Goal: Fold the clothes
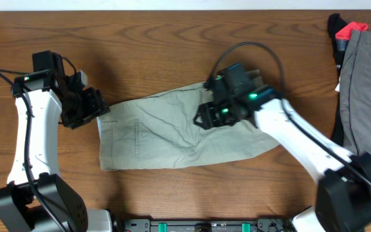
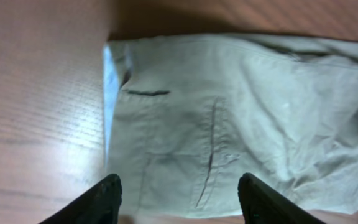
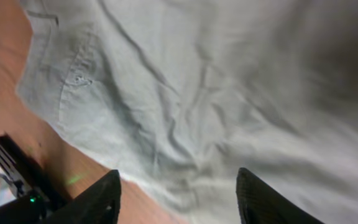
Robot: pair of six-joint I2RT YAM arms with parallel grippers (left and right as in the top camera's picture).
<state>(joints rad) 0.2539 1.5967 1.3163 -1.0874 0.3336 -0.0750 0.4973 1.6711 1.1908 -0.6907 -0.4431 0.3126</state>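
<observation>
The khaki shorts lie folded lengthwise in the middle of the table, waistband at the left, legs running right. My left gripper is open and empty, just off the waistband's upper left corner. In the left wrist view the shorts show a pocket slit and the pale blue lining, with my open fingers below. My right gripper is open and empty above the middle of the shorts. The right wrist view shows wrinkled khaki cloth between my spread fingers.
A dark grey garment lies at the right edge over black and red cloth. The table's front edge with a black rail runs below the shorts. Bare wood stretches behind them.
</observation>
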